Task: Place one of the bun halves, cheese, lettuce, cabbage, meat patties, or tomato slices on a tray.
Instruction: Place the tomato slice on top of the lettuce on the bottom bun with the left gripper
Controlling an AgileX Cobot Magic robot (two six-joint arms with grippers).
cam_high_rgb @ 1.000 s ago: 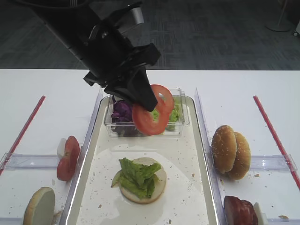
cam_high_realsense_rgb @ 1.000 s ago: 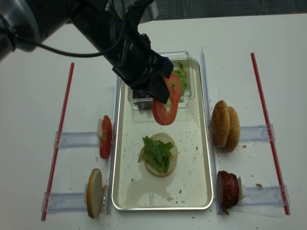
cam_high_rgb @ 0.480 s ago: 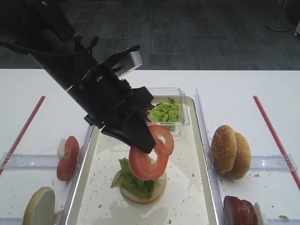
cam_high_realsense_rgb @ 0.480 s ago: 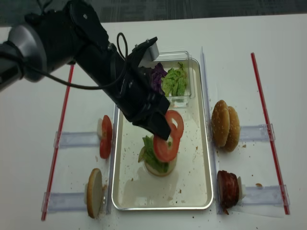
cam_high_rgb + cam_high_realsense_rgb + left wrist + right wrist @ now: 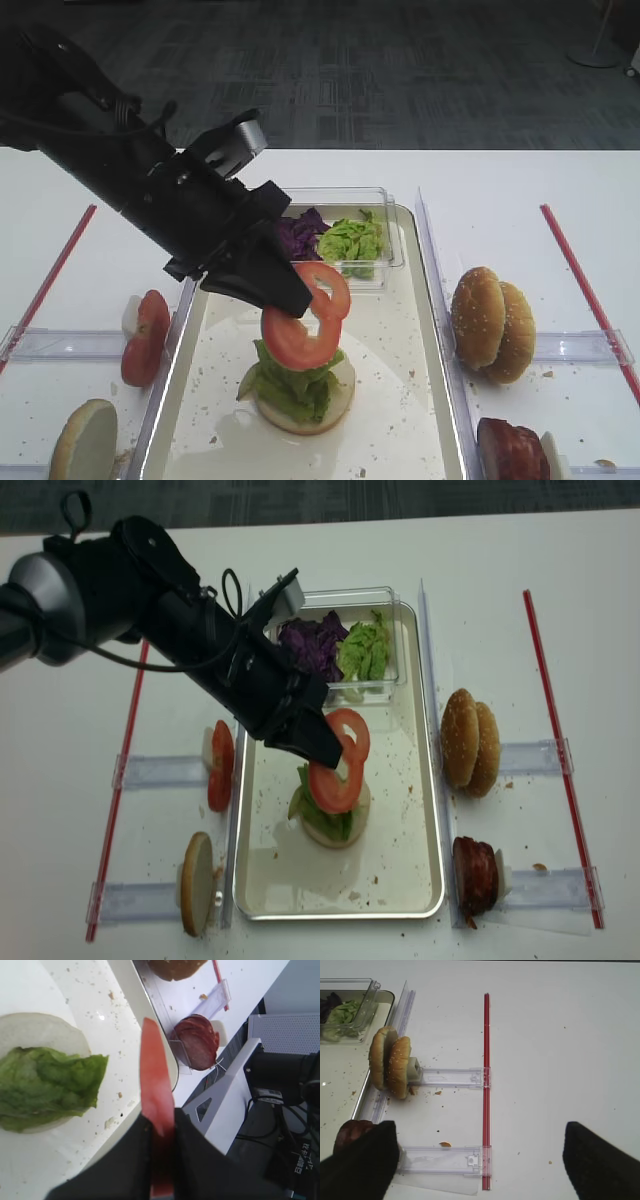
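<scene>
Your left gripper (image 5: 300,300) has its fingers clamped on 2 tomato slices (image 5: 303,335), hanging over the lettuce (image 5: 292,377) on the bun half (image 5: 330,400) mid-tray (image 5: 420,400). Your right gripper's (image 5: 480,1160) fingers stand apart, holding nothing, over the surface (image 5: 560,1035).

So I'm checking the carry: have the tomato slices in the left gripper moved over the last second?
Yes. The tomato slices in the left gripper came toward the near end of the tray, from in front of the clear tub to above the lettuce.
</scene>
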